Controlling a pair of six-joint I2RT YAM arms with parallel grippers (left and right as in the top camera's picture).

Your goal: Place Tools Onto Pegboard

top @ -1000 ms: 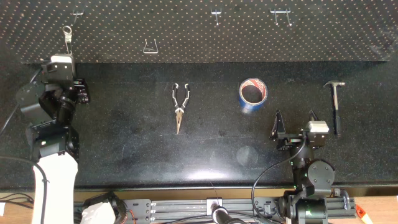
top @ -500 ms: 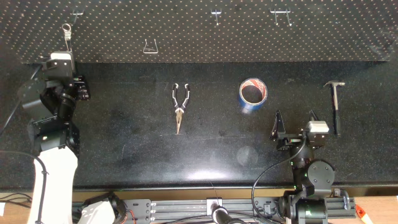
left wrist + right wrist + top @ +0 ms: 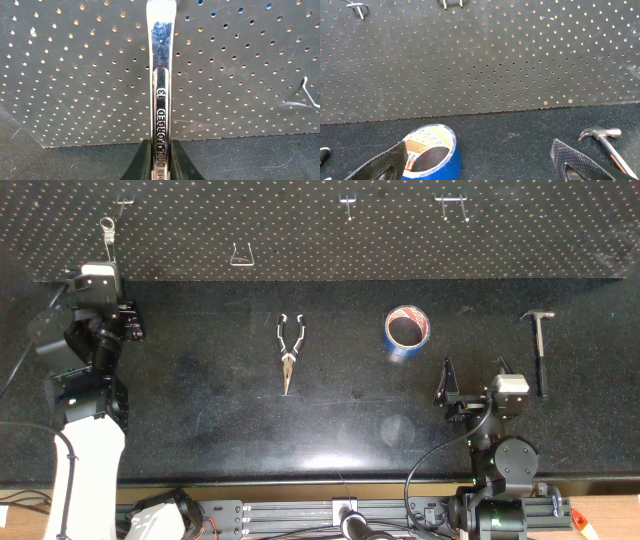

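Observation:
A shiny steel wrench [image 3: 161, 90] stands upright against the pegboard [image 3: 75, 85], its top end by a hook [image 3: 123, 202] at the board's far left. My left gripper [image 3: 160, 152] is shut on the wrench's lower shaft; in the top view the wrench [image 3: 107, 230] shows just above the left gripper [image 3: 103, 262]. Needle-nose pliers [image 3: 290, 350] lie mid-table. A blue tape roll [image 3: 406, 330] lies right of centre, and a hammer [image 3: 540, 350] lies at the far right. My right gripper [image 3: 474, 370] is open, well above the table, between the tape [image 3: 429, 150] and the hammer.
The pegboard [image 3: 400, 240] spans the back, with a triangular wire hook [image 3: 241, 255] and two more hooks [image 3: 347, 202] [image 3: 452, 205] along the top. The hammer [image 3: 602, 137] lies beside my right gripper [image 3: 477, 150].
My left arm has nudged slightly toward the pegboard with the wrench still in its grip. The right arm and the tools on the table have not moved.

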